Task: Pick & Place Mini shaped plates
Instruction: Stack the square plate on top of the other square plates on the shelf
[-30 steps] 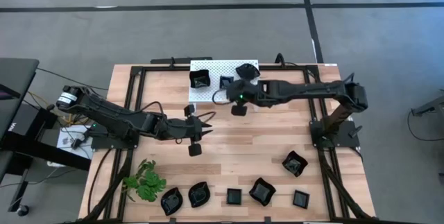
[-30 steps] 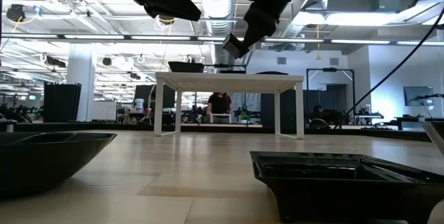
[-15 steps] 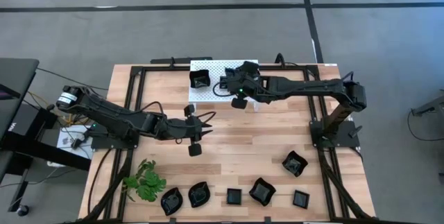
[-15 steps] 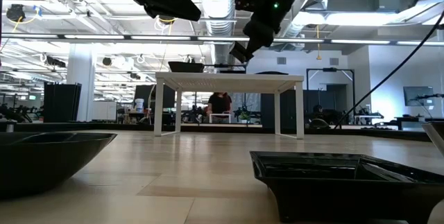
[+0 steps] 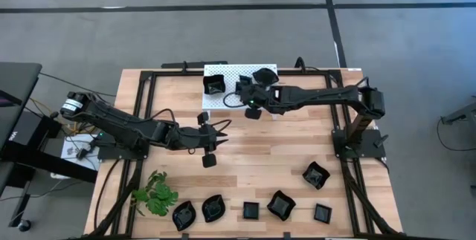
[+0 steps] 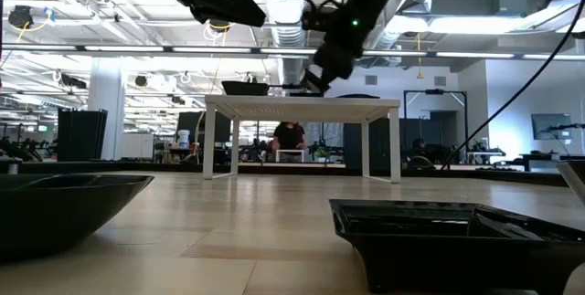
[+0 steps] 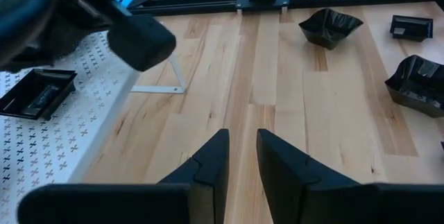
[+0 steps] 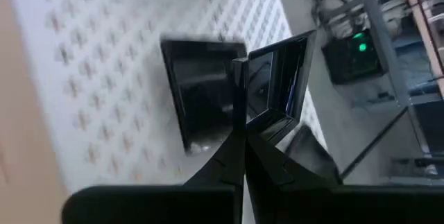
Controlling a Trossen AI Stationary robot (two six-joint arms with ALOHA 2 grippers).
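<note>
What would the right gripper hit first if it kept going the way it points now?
Probably the square black plate lying on the white perforated platform. The right gripper carries a small square plate just above it, so that plate would likely touch first; depth is unclear.

Grey floor [image 5: 223,39], bright ceiling lights [image 6: 119,48]

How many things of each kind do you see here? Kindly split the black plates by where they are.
Glossy black mini plates on the wooden table: 6
Glossy black mini plates on the platform: 3
Glossy black square plate in the right gripper fingers: 1
Green leafy plant sprig: 1
White perforated platform: 1
Total: 12
</note>
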